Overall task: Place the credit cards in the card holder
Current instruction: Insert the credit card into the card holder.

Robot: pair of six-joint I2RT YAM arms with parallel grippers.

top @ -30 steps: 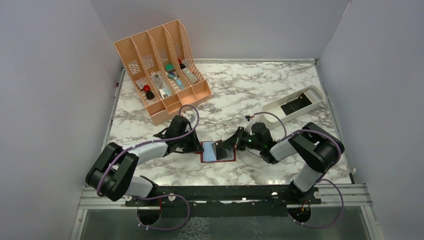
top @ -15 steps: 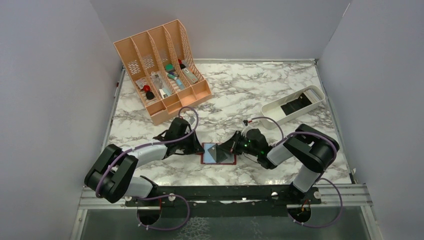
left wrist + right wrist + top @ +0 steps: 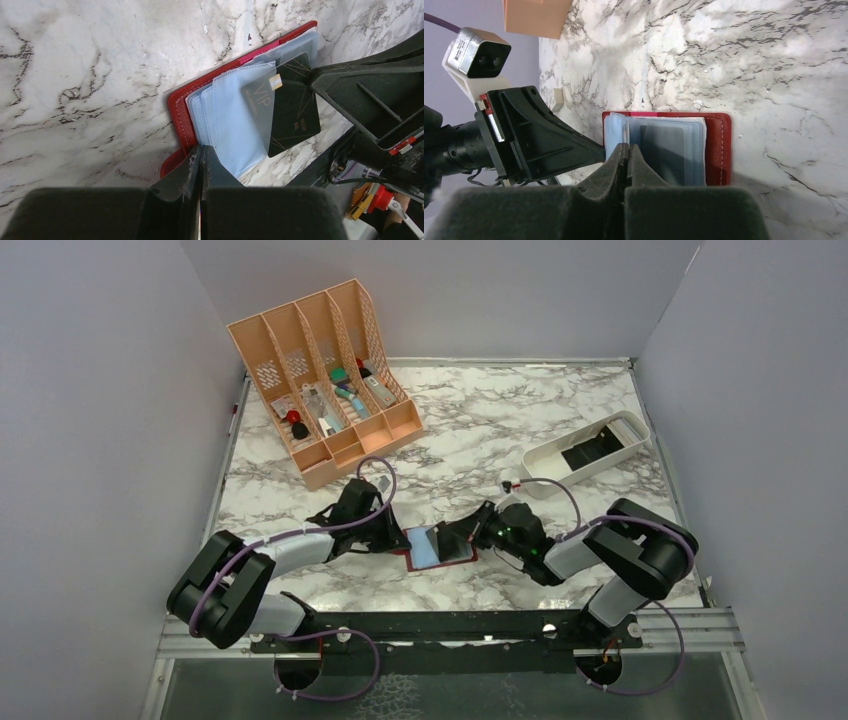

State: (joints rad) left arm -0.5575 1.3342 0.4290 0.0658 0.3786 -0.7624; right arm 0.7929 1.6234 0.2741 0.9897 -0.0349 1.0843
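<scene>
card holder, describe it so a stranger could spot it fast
On the marble table, look near the front, where the left tool and right tool meet. The card holder lies open there: red cover, bluish clear pockets, unlike the peach organizer or white tray.

A peach slotted organizer (image 3: 350,452) lies tilted back at the far left of the marble bench (image 3: 470,420), small oddments in its slots. A white oblong tray (image 3: 643,432) sits far right, well apart.
</scene>
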